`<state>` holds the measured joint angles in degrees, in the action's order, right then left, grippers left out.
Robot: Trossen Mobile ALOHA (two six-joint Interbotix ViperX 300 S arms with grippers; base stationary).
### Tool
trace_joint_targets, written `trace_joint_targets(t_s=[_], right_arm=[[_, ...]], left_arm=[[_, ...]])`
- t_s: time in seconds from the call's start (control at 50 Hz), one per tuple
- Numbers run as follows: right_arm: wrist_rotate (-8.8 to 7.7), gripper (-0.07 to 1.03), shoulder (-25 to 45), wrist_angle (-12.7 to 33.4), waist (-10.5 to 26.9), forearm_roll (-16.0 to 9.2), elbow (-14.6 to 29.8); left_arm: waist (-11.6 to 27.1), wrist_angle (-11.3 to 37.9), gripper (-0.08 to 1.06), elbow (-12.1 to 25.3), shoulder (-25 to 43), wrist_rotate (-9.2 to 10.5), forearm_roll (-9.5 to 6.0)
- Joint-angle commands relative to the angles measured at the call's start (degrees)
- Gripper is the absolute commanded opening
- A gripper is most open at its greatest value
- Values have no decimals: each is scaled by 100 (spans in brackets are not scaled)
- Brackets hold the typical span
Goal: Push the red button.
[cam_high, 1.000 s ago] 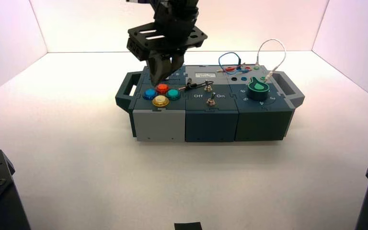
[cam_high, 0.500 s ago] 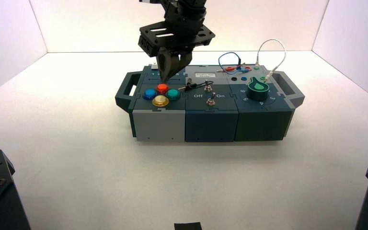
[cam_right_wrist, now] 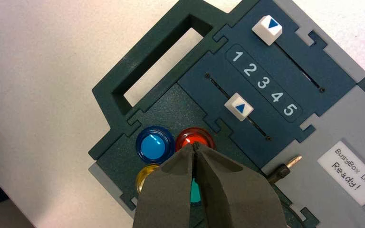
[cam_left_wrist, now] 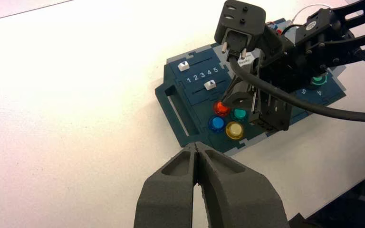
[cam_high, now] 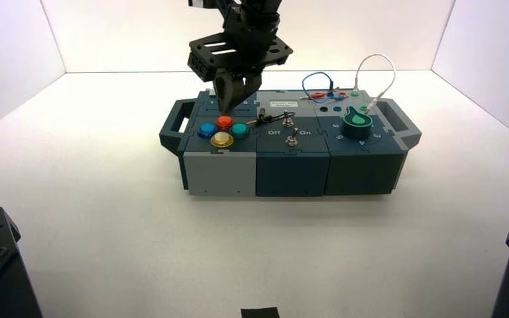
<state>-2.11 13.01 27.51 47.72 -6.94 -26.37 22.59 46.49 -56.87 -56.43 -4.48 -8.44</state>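
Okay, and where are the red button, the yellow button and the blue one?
Red button (cam_high: 225, 122): high view, its dome.
Yellow button (cam_left_wrist: 234, 129): left wrist view, its middle.
Blue button (cam_right_wrist: 153, 147): right wrist view, its lit-looking cap.

Busy box with buttons, sliders, switches, knob and wires

A dark box (cam_high: 291, 173) with a handle at each end sat on a pale counter (cam_high: 126, 252). Its left section bore a red button, a blue button (cam_right_wrist: 153, 146), a yellow button (cam_high: 222, 140) and a teal button (cam_high: 240, 130). Behind them were two white sliders: the rear one (cam_right_wrist: 267, 30) at the 1 end of its slot, the front one (cam_right_wrist: 239, 106) near the middle, between them the numbers 1 to 5. A label (cam_right_wrist: 351, 173) read "BusyBox Demo Ready!" To the right stood metal toggle switches (cam_high: 291, 140), a green knob (cam_high: 356, 124), a blue wire (cam_high: 308, 77) and a white wire (cam_high: 392, 66).
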Motion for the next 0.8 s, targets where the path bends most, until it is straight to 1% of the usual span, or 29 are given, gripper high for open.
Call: trace_joint_targets(t_s=[0.02,0.32,0.54,0.68,0.8], right_arm=[[-9,-2,-62,-18,0,0,158],[-9,-2,176,-18,0,-18,141],[0,-2,176,-9,0,-18,158],[0,-2,-26,176,0,9,237],[0,-2,-448,404,-70,97,290]], left_arm=[[26,-26,-3,202,44,0,18],[18,-26,-3,211,53,0,18],[26,-18,-3,211,53,0,26],[26,0,-3,237,44,-9,18],[26,18,-3,264,35,-18,26]])
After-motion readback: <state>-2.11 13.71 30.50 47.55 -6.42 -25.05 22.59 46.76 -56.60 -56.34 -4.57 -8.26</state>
